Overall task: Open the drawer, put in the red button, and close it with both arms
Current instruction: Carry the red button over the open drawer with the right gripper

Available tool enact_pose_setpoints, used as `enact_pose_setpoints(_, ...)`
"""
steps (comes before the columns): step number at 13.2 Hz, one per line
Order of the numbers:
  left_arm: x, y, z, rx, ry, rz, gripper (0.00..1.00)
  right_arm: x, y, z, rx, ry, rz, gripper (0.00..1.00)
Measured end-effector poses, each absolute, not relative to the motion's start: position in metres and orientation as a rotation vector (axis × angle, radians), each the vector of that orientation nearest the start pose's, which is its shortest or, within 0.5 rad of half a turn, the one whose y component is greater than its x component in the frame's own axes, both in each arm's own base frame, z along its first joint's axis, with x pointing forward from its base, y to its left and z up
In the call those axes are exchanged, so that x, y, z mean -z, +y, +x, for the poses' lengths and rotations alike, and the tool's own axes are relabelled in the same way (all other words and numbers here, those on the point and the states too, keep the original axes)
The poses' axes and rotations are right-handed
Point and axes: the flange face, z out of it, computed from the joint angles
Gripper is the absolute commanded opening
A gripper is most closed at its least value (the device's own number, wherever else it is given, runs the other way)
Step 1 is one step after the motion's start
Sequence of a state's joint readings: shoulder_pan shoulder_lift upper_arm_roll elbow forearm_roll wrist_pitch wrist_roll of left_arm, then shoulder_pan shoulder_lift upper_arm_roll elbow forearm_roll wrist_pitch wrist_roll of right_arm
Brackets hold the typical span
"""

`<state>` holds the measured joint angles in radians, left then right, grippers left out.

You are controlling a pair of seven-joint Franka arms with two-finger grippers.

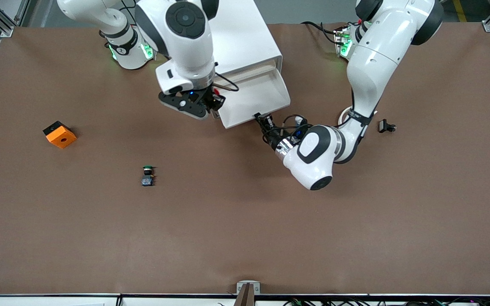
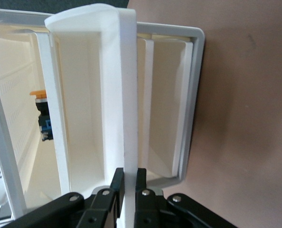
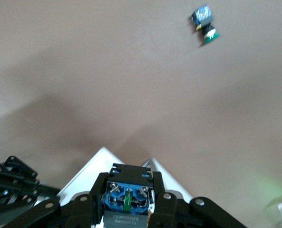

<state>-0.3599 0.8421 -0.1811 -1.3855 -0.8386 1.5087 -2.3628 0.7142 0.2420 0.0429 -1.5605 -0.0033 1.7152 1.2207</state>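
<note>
Nearest the front camera on the brown matte desk [image 1: 245, 238] lies the green-capped pushbutton switch [image 1: 147, 176], small and knobbly, with a dark body and a blue base; farther from the camera, toward the right arm's end, sits an orange block with a black face [image 1: 59, 134], and near the left arm's end a small black clip-like part [image 1: 386, 126]. The white boxy cabinet [image 1: 245, 42] stands between the two arm bases with its drawer [image 1: 266, 91] pulled out, a smooth, shallow white plastic tray with a cream front. The left gripper [image 1: 260, 119] is at the drawer's front edge, its fingers pinching that thin front wall, as the left wrist view shows. The right gripper [image 1: 213, 103] hangs over the drawer's corner toward the right arm's end, fingers pressed onto the red button [image 3: 127, 202]; the right wrist view shows its blue-grey base with screw terminals clamped between them, and the front view shows a sliver of red cap. The step in hand looks like the placing: the drawer is open and the button is carried but not yet inside. The next move probably calls for shifting the right gripper over the tray's hollow, lowering, and releasing without knocking the rim, while the left holds the drawer steady.
</note>
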Motion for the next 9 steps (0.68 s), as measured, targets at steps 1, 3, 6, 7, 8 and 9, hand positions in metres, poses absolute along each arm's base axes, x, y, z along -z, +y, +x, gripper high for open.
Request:
enact_pose_setpoints(1,-0.222,-0.39,0.549,-1.335,-1.99,-1.106,0.0,-0.497,0.44,0.449,-0.096,0.818,-3.09,0.1)
enact_pose_setpoints(3,-0.221,-0.381,0.558,-1.344,-2.024,-1.093,0.0,-0.49,0.461,0.435,-0.096,1.003,-3.019,0.1)
enact_pose_setpoints(6,-0.222,-0.374,0.564,-1.35,-2.04,-1.085,0.88,-0.46,0.496,0.418,-0.104,1.19,-2.943,0.1)
enact_pose_setpoints(7,-0.222,-0.369,0.567,-1.355,-2.049,-1.078,1.0,-0.449,0.505,0.415,-0.119,1.233,-2.916,0.1)
enact_pose_setpoints(8,-0.223,-0.362,0.572,-1.363,-2.059,-1.068,1.0,-0.438,0.512,0.414,-0.132,1.265,-2.894,0.1)
enact_pose_setpoints(9,-0.224,-0.357,0.577,-1.374,-2.067,-1.067,1.0,-0.427,0.516,0.416,-0.137,1.291,-2.882,0.1)
